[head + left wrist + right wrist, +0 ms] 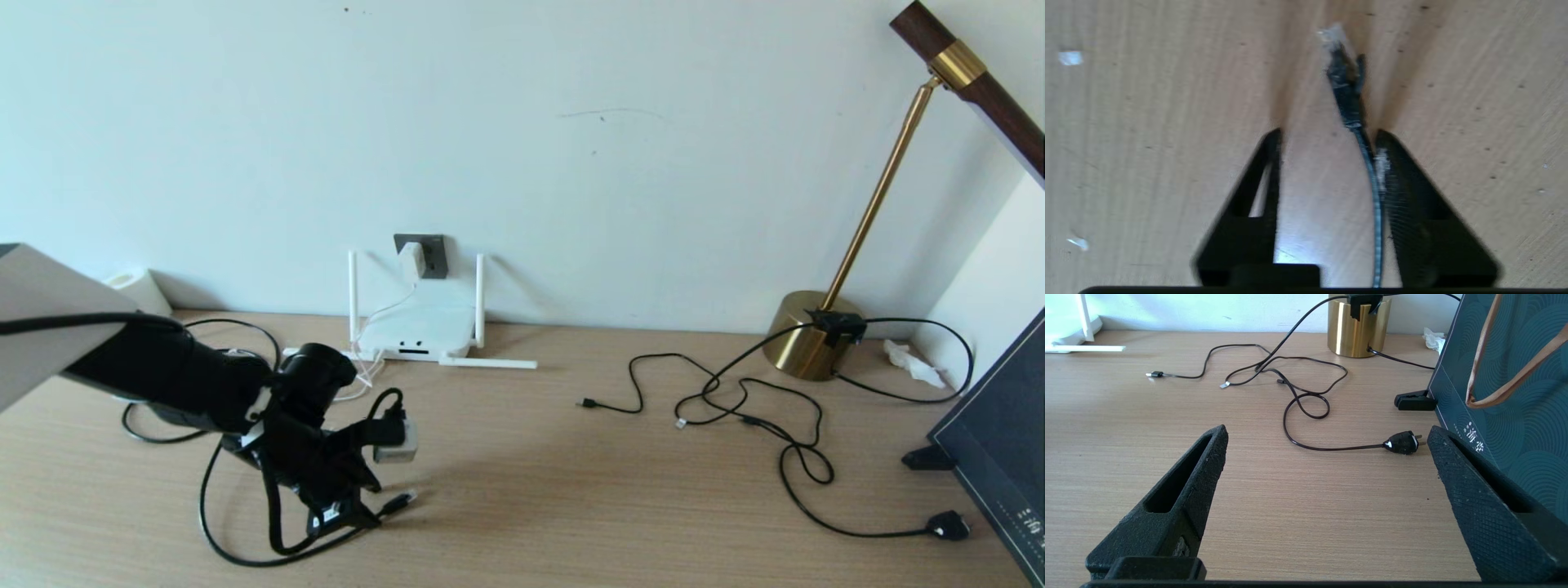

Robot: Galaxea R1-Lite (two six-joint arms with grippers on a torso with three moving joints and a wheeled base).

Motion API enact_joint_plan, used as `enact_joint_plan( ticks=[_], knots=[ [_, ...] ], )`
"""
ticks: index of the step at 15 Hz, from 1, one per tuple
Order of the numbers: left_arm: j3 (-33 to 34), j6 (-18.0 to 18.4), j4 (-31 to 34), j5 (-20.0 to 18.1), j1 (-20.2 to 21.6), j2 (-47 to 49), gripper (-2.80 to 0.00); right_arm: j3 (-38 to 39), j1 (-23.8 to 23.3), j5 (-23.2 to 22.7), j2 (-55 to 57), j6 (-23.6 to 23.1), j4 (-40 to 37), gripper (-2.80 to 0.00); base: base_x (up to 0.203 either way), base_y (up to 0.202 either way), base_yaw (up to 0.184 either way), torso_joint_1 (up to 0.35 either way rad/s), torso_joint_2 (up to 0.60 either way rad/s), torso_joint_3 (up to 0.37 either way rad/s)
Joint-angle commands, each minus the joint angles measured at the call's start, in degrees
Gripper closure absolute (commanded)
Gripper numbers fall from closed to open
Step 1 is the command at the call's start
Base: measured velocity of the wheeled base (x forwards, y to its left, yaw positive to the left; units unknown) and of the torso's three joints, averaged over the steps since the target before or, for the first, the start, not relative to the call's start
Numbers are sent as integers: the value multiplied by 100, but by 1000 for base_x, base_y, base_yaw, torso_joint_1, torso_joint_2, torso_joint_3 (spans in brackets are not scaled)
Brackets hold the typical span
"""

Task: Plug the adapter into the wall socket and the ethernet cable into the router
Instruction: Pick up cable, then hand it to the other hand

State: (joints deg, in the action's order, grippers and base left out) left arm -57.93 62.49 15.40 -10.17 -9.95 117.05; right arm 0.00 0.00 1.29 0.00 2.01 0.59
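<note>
The white adapter [413, 258] sits in the dark grey wall socket [430, 255], and its thin white cord drops to the router [416, 331] below. The router is flat and white, with antennas upright and one lying on the desk. The black ethernet cable [245, 555] loops over the left of the desk, and its clear plug [402, 499] rests on the wood. My left gripper [359, 508] hangs low over that end, closing. In the left wrist view the ethernet cable [1376, 204] runs between the fingers, close against one finger [1412, 196], with the plug [1340, 57] beyond the tips. My right gripper [1327, 430] is open over bare desk.
A brass lamp base [804, 336] stands at the back right with thin black cables [718, 392] and a two-pin plug [947, 525] spread before it. A dark teal bag [1008, 457] leans at the right edge. A white holder [135, 286] stands at the back left.
</note>
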Motion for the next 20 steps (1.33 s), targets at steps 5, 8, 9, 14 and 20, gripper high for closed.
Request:
enact_joint_plan(
  ticks=[5, 8, 9, 14, 20],
  knots=[
    [344, 31, -124, -5, -194, -341, 0, 0, 0, 3, 9, 2, 3, -280, 0, 0, 0, 0, 0, 0],
    [395, 27, -91, -238, -277, -1088, 0, 0, 0, 3, 9, 2, 3, -280, 0, 0, 0, 0, 0, 0],
    [457, 26, -77, -338, -290, -1466, 0, 0, 0, 3, 0, 2, 3, -280, 0, 0, 0, 0, 0, 0],
    [650, -178, 221, -937, -376, -3635, 0, 0, 0, 3, 0, 2, 3, -280, 0, 0, 0, 0, 0, 0],
    [2260, -968, -19, -1213, -502, -5507, 0, 0, 0, 3, 9, 2, 3, -280, 0, 0, 0, 0, 0, 0]
  ],
)
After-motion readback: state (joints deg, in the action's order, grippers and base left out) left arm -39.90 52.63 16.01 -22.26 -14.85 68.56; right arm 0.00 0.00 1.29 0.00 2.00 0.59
